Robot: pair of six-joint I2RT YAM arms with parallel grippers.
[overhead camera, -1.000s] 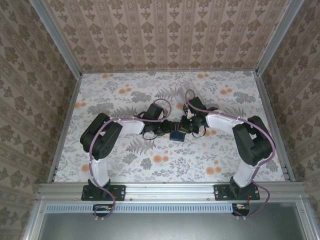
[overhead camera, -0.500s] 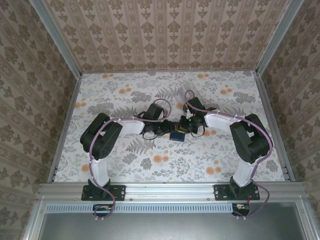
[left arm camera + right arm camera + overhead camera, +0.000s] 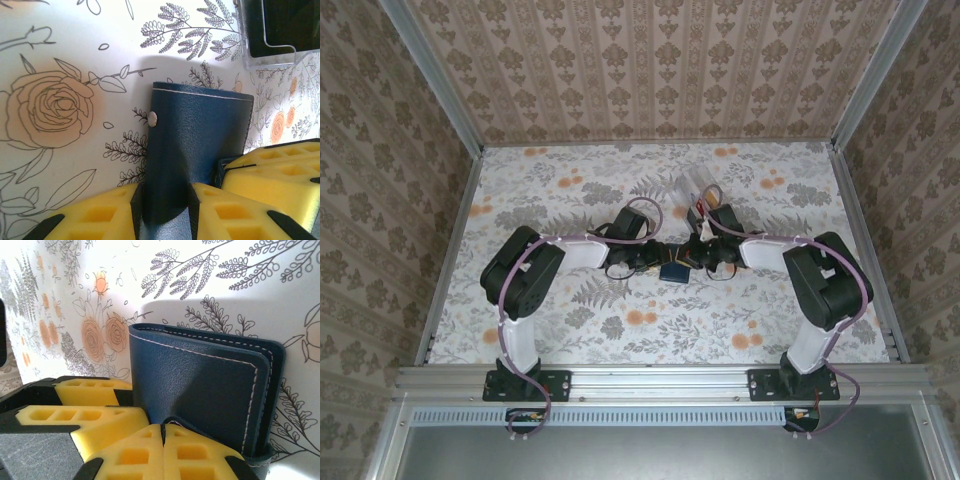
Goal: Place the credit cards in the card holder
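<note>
Left wrist: clamps left gripper (image 3: 165, 200) onto a fold of the navy card holder (image 3: 200, 130). Right wrist: presses right gripper (image 3: 162, 432) fingers together at the holder's edge. Lies mid-table, between both grippers.

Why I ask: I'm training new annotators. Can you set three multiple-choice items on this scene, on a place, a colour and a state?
1. From above, the clear plastic box lies where relative to the card holder?
A) nearer the robot
B) beyond it, away from the robot
C) stacked on it
2. The card holder is:
A) red
B) pale grey
C) navy blue
3. The left fingers are:
A) closed on the card holder
B) spread wide open
C) gripping the box
Key: 1 B, the box sits past the holder; 2 C, both wrist views show blue; 3 A, the holder is pinched between them.
</note>
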